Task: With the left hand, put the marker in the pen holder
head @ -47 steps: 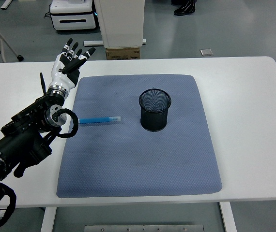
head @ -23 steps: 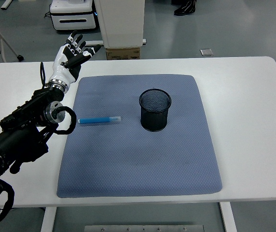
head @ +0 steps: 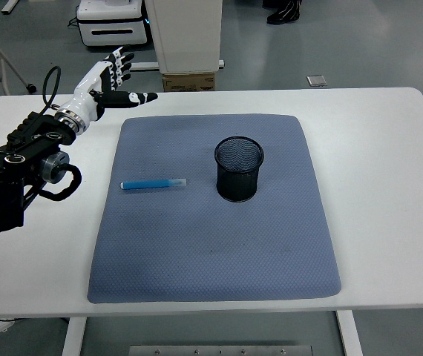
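Note:
A blue marker (head: 153,183) lies flat on the left part of the blue-grey mat (head: 211,245), pointing left to right. To its right a black mesh pen holder (head: 238,169) stands upright on the mat with nothing visible inside. My left hand (head: 112,78) hovers over the table's far left corner, well behind the marker. Its fingers are spread and hold nothing. The black left arm (head: 18,159) stretches in from the left edge. No right arm shows.
The mat covers the middle of the white table (head: 389,170). Beyond the far edge stand a white cabinet (head: 184,33), a cardboard box (head: 188,81) and a white machine base (head: 111,24) on the floor.
My left arm has shifted slightly toward the far left, off the mat's edge. The hand has turned sideways, still spread. Marker and holder have not moved.

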